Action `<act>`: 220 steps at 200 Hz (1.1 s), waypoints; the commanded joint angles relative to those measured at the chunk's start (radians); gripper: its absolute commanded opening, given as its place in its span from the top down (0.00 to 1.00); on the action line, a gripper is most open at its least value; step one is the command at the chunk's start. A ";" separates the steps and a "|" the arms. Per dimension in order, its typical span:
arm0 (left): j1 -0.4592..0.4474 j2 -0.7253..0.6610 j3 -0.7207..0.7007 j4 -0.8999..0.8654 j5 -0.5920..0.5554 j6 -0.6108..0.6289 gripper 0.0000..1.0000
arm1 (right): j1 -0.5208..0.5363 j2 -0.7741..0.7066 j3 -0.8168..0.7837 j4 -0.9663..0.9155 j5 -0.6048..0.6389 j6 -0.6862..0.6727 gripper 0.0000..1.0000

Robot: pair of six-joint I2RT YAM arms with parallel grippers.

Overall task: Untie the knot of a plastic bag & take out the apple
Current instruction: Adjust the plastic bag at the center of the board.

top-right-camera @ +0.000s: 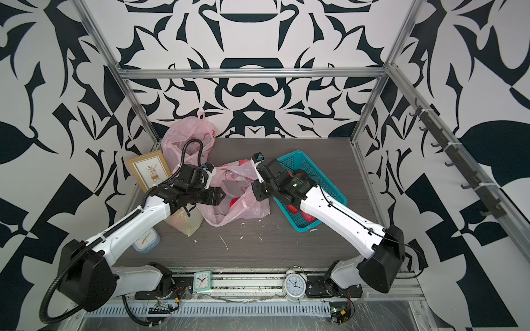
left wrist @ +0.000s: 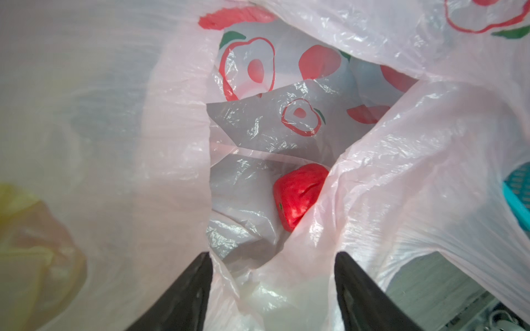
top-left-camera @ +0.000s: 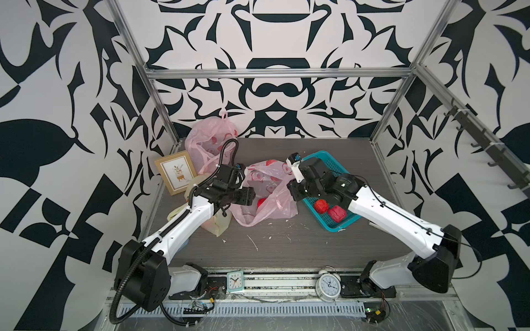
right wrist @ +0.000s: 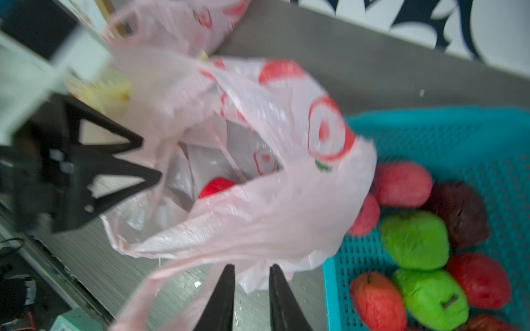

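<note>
On the desk [top-left-camera: 286,246], the apple [left wrist: 298,196] was seen deep in the opened bag [top-left-camera: 275,210], so the left tool [left wrist: 272,258], spread wide and empty at its mouth, was best lowered squarely over it, the right tool [right wrist: 252,269] barely parted, empty.

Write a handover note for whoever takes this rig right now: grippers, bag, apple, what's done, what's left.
Left gripper: open, fingers at the mouth of the pink bag.
Right gripper: fingers slightly apart at the bag's edge; no clear grip.
The pink bag lies mid-table beside the teal basket.
Done: knot undone, mouth open.
The red apple is inside the bag.
To do: lift the apple out.
</note>
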 commanded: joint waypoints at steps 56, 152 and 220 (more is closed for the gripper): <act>0.003 -0.042 -0.148 0.070 0.076 -0.078 0.39 | 0.052 0.383 0.274 -0.056 -0.258 -0.041 0.86; 0.000 0.040 -0.196 0.110 0.099 -0.081 0.41 | 0.116 0.581 0.344 -0.137 -0.049 -0.060 0.74; -0.002 0.099 -0.213 0.147 0.128 -0.093 0.42 | 0.133 0.555 0.193 -0.163 0.028 -0.021 0.59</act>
